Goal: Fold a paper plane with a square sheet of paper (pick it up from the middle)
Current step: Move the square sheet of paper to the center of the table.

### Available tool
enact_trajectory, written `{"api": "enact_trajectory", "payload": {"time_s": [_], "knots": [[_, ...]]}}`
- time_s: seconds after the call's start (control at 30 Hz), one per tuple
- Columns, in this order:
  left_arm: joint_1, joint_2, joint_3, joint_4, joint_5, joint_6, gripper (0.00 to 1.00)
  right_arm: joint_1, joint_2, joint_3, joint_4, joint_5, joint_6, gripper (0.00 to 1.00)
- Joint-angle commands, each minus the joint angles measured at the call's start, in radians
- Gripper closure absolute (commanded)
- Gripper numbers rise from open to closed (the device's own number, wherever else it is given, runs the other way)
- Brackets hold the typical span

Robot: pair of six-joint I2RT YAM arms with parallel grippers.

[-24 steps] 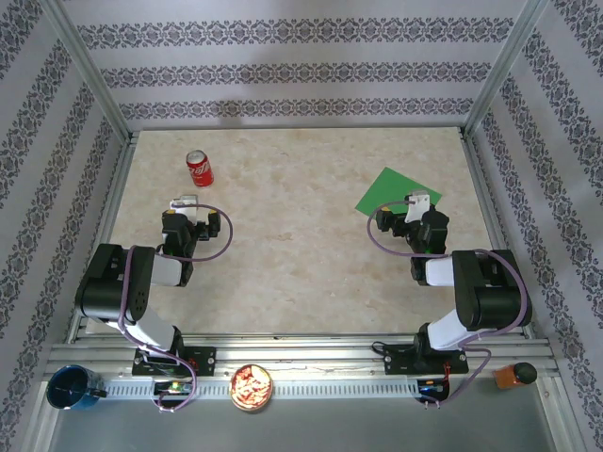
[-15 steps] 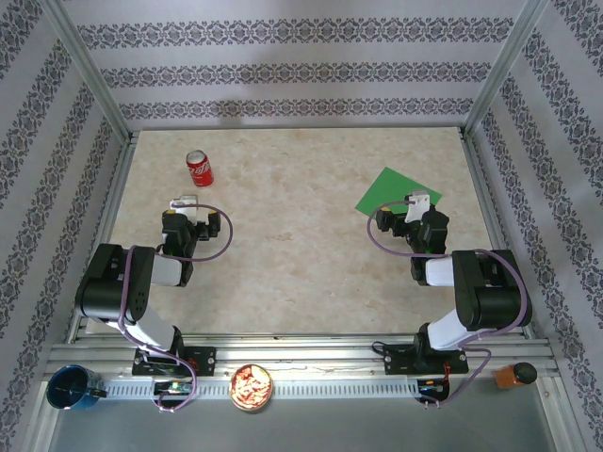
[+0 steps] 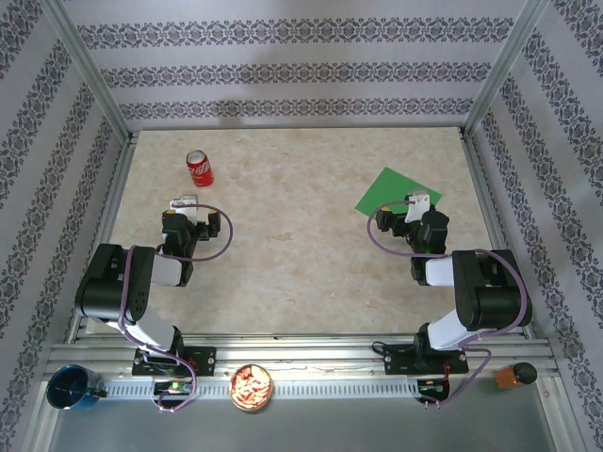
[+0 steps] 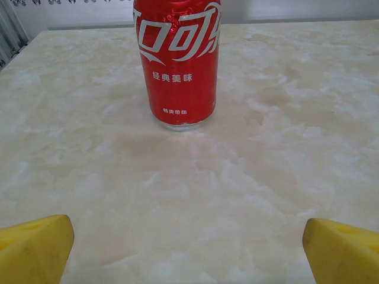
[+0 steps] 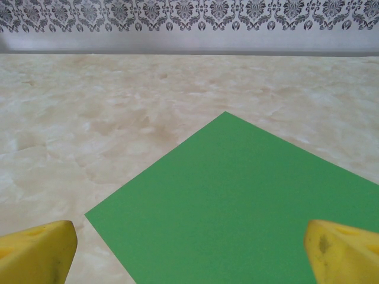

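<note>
Both left tool and right tool stay spread, unmoved.

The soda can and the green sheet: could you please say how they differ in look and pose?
The soda can is red and printed; the paper sheet is plain green. The can stands upright; the sheet lies flat. The can sits far left; the sheet, right. Both rest on the table.

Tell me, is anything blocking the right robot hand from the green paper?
Nothing visible is. The flat, bright green square sheet of paper lies directly before the open right gripper on the marbled table. The red soda can stands far away on the left.
</note>
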Motion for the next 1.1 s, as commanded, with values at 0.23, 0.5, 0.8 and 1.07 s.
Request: {"api": "enact_trajectory", "payload": {"time_s": [0.23,0.5,0.8,1.07], "knots": [[0.008,-0.004,0.016,-0.002,0.013,0.013,0.01,-0.003,0.006,-0.007,0.028,-0.022,-0.010,0.02],[0.008,-0.005,0.016,-0.002,0.013,0.014,0.01,-0.020,0.009,-0.007,0.026,-0.042,0.007,0.02],[0.008,-0.004,0.017,-0.004,0.021,0.015,0.01,-0.030,0.004,-0.007,0.017,-0.042,0.019,0.02],[0.008,-0.053,-0.051,0.091,-0.009,0.006,0.01,-0.069,-0.179,0.122,-0.358,0.024,0.128,0.02]]}}
